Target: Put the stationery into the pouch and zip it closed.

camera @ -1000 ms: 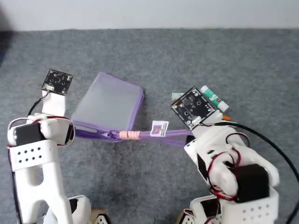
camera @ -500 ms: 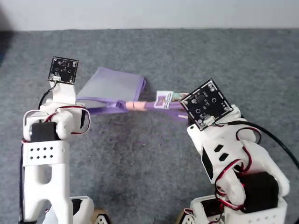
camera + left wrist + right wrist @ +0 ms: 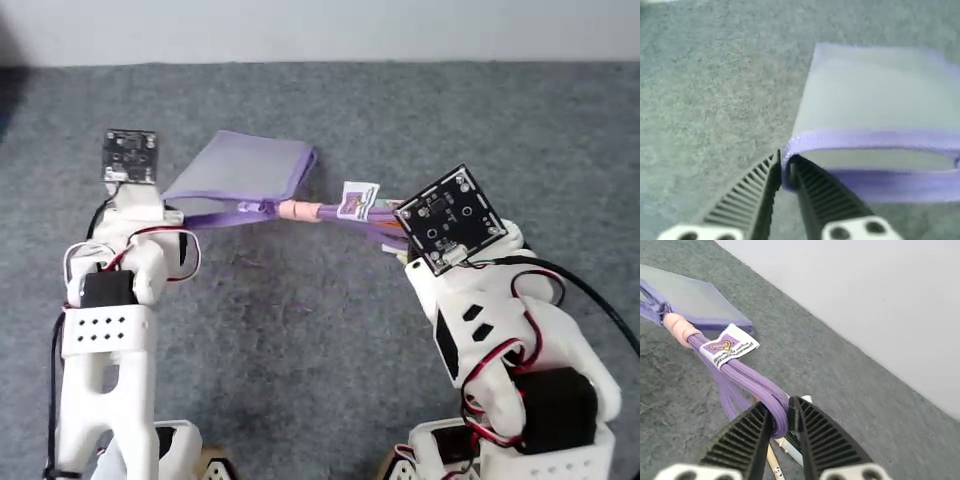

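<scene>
Your pouch [image 3: 245, 168] sat tilted up over the grey carpet [image 3: 300, 330], stretched between your two arms. I could not tell whether its far edge touched the carpet. Your left gripper [image 3: 784, 164] had its fingers almost closed, pinching the corner of the zip edge. The mouth beside it looked parted, so I judged the zip at least partly open. From the slider, a pink bead [image 3: 297, 210] and a purple strap [image 3: 335, 212] with a white label [image 3: 358, 198] ran to your right gripper [image 3: 781, 410], whose fingers were clamped on the strap's loop. The stationery [image 3: 772, 459] lay on the carpet beneath that gripper, outside the pouch. You seemed to be in the opening step. The next move called for both grippers to keep their hold while moving the pouch right and lowering it, with the left then letting go before the right.
</scene>
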`<state>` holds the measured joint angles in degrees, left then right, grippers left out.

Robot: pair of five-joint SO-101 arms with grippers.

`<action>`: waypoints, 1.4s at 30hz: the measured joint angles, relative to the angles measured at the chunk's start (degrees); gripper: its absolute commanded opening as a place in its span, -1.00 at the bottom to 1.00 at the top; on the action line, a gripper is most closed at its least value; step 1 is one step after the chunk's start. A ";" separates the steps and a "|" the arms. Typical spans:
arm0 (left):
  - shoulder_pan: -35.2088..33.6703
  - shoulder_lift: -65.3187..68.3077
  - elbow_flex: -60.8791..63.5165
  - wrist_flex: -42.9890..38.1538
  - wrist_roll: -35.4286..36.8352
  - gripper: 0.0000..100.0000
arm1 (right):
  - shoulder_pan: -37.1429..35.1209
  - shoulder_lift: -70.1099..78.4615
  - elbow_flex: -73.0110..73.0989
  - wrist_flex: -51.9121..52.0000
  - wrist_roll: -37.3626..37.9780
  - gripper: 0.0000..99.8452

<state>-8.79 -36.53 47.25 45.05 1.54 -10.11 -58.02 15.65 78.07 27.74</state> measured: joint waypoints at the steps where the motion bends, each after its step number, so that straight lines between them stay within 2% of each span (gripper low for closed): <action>1: 0.00 0.00 0.00 -0.09 1.67 -0.67 | 0.26 0.00 0.00 0.00 0.00 -0.98; 6: -0.09 0.00 0.00 -0.09 7.03 -0.64 | 0.88 0.00 0.00 0.00 0.00 -0.98; 14: -0.09 0.00 0.18 -0.62 7.82 -0.64 | 0.88 0.00 0.00 0.00 0.00 -0.98; 20: 2.55 0.00 3.43 -6.24 7.91 -0.70 | 0.88 0.00 -0.53 0.00 0.00 -0.98; 26: 5.98 0.00 5.45 -12.22 4.22 -0.83 | 0.88 -0.09 -2.11 -0.09 0.00 -0.98; 32: 6.51 0.00 7.56 -15.91 0.53 -0.84 | 0.88 -0.09 -2.11 -0.09 0.00 -0.98; 35: 7.65 0.00 8.53 -16.35 0.35 -0.85 | 0.88 -0.09 -2.11 -0.09 0.00 -0.98; 38: 9.14 0.00 8.62 -16.35 0.00 -0.98 | 0.88 -0.09 -2.11 -0.09 0.00 -0.98; 42: 11.52 0.00 8.62 -16.35 -0.44 -0.98 | 0.88 -0.09 -3.16 -0.09 0.00 -0.98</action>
<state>2.73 -36.53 55.87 28.70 1.10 -9.23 -58.11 12.48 77.98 27.74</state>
